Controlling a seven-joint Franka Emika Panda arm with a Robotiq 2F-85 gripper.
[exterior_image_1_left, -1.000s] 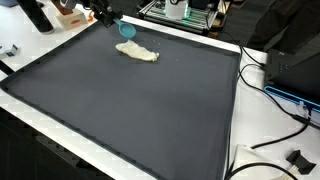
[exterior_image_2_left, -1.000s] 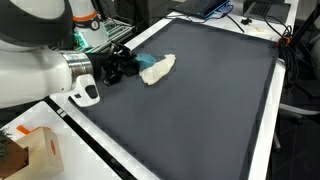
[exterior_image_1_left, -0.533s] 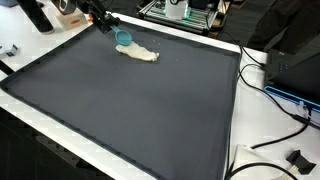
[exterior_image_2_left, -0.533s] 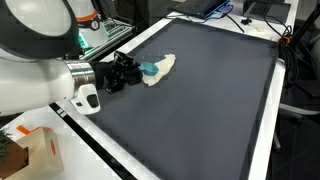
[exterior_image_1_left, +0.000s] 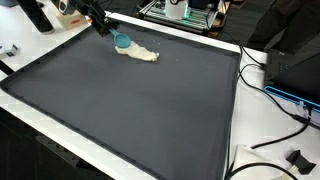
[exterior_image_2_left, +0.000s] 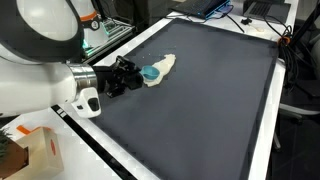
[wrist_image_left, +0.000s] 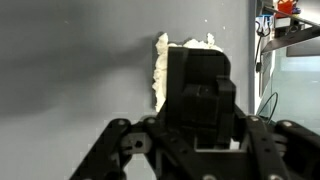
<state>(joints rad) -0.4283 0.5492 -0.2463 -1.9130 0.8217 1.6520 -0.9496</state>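
Covering nearly the whole tabletop, a dark grey mat (exterior_image_2_left: 210, 110) gives a plain working surface. At its far corner the Panda arm (exterior_image_2_left: 40, 80) reaches low, so the gripper (exterior_image_2_left: 140, 73) sits just above the mat. A lumpy piece of white dough-like stuff lies flat there, unheld. The small teal spoon (exterior_image_2_left: 150, 72) is pinched between the closed-in fingers, touching the dough-like piece's near edge, probably gripped by its handle to keep its bowl free; whether anything is in it is too small to tell
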